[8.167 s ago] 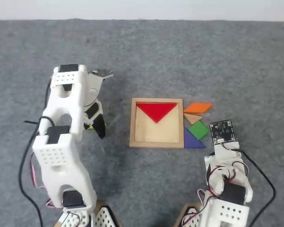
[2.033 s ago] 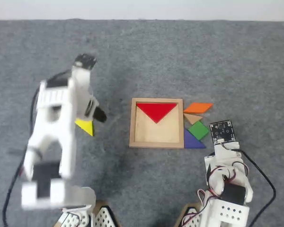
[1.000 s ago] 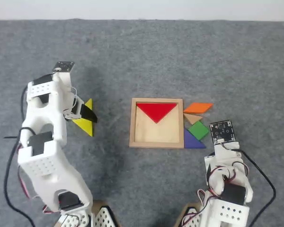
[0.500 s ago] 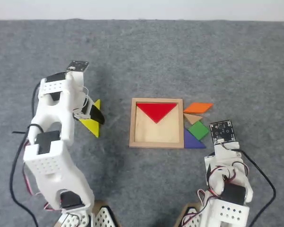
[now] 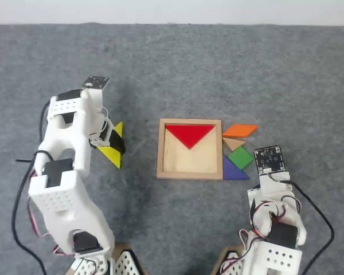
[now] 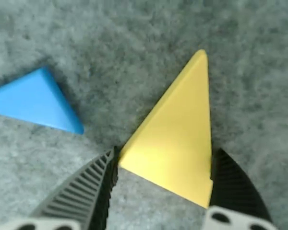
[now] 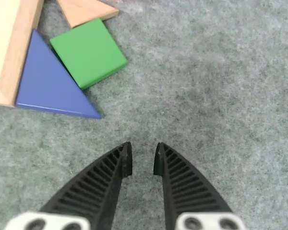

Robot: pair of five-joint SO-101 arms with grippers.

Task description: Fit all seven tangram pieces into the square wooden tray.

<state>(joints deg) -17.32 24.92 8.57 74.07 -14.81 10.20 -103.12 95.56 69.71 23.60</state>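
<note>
The square wooden tray (image 5: 160,150) holds one red triangle (image 5: 189,135) against its far side. My left gripper (image 5: 111,143) is left of the tray, closing on a yellow triangle (image 5: 110,153). In the left wrist view the fingers (image 6: 100,187) stand on two sides of that yellow triangle (image 6: 177,139), with a light blue triangle (image 6: 33,103) on the carpet beside it. Right of the tray lie an orange parallelogram (image 5: 239,130), a tan triangle (image 5: 233,143), a green square (image 5: 241,157) and a dark blue triangle (image 5: 234,170). My right gripper (image 7: 142,157) is shut and holds nothing, a little short of the green square (image 7: 89,51) and the dark blue triangle (image 7: 48,86).
Grey carpet covers the whole table, with bare room beyond the tray and between the two arms. The right arm (image 5: 269,163) stands just right of the loose pieces. The tray's lower half is bare wood.
Over the last second my left gripper has pushed the yellow triangle a short way right, toward the tray. The right arm and the pieces beside the tray have not moved.
</note>
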